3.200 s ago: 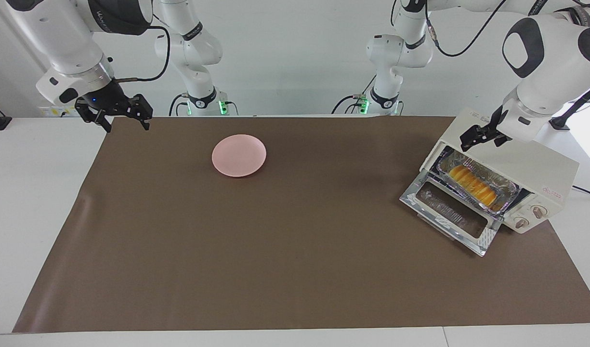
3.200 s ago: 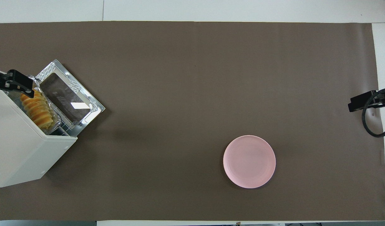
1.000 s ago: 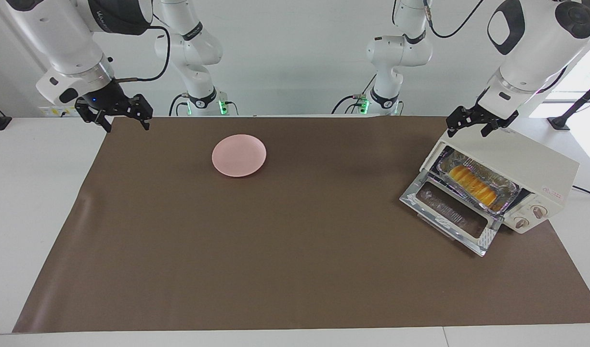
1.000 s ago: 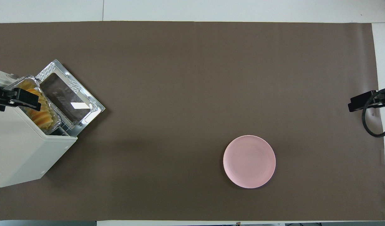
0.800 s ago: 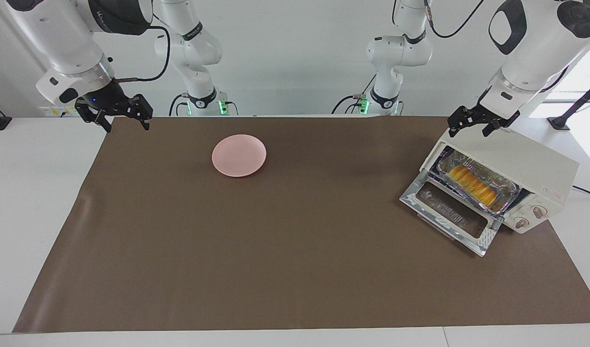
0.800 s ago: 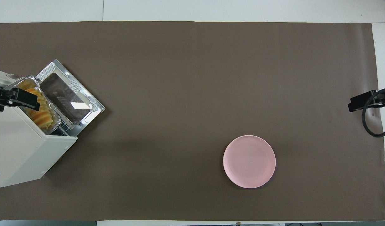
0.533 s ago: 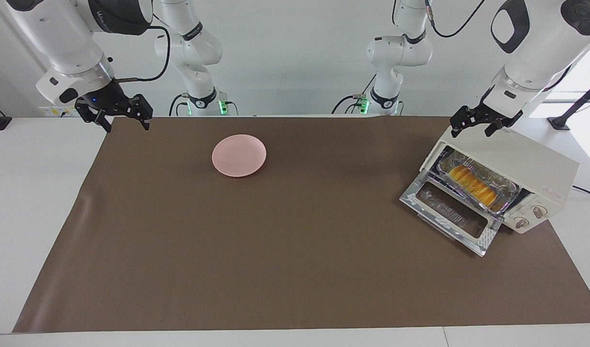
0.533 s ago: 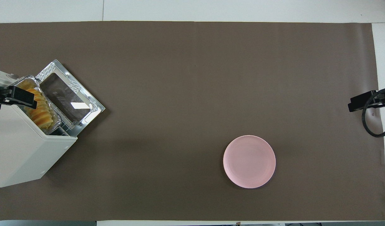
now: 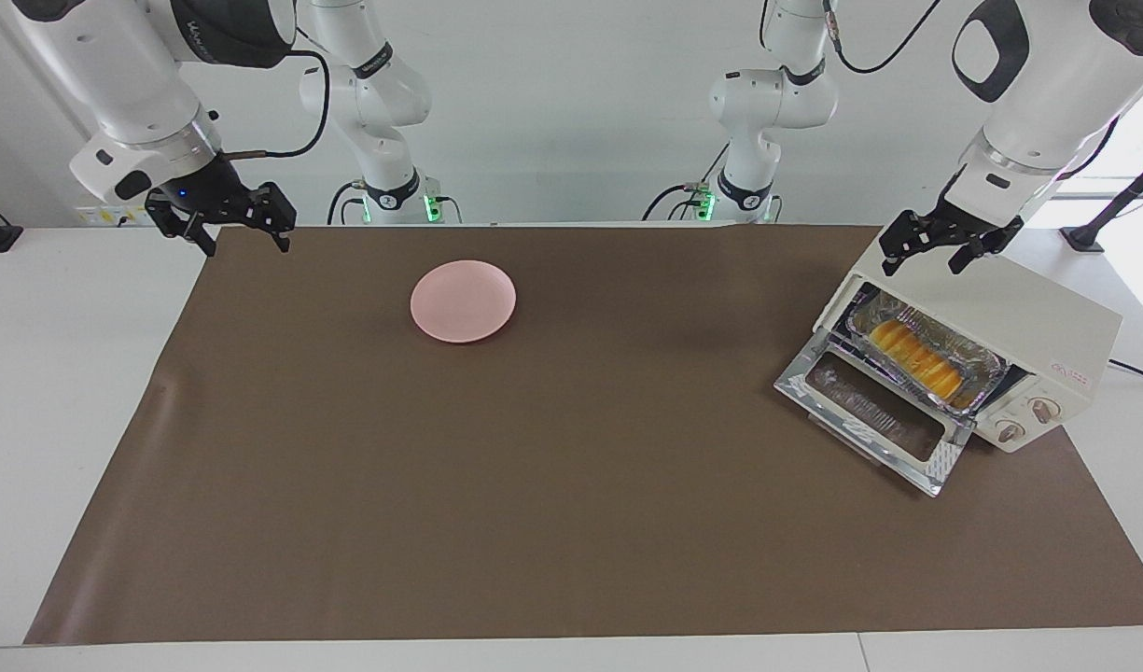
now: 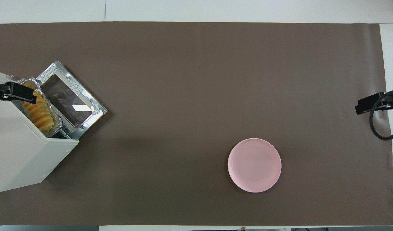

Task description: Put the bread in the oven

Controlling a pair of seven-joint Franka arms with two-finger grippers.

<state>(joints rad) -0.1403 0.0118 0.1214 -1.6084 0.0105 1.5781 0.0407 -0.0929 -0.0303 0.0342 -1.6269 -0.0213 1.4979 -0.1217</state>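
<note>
- The small golden-yellow ridged bread (image 9: 916, 357) lies in a silver crinkled foil tray (image 9: 983, 359), and the tray sits on the rack inside the cream-white boxy toaster oven (image 9: 1019, 317), at the left arm's end of the desk
- The glass drop-down door (image 9: 874, 411) of the oven is open and lies flat in front of it; the tray reaches only a little out of the opening
- The left gripper (image 9: 937, 247) hangs in the air over the top edge of the oven, its fingers spread wide and holding nothing
- The right gripper (image 9: 242, 227) waits over the edge of the brown mat (image 9: 571, 523) at the right arm's end, its fingers also wide open and empty
- A round pink plate (image 9: 463, 301) stands bare on the mat, well apart from the oven and rather near to the robots
- In my judgement the main step is done, because the bread is already in the oven; what may be left is to push the tray fully in and to close the door
</note>
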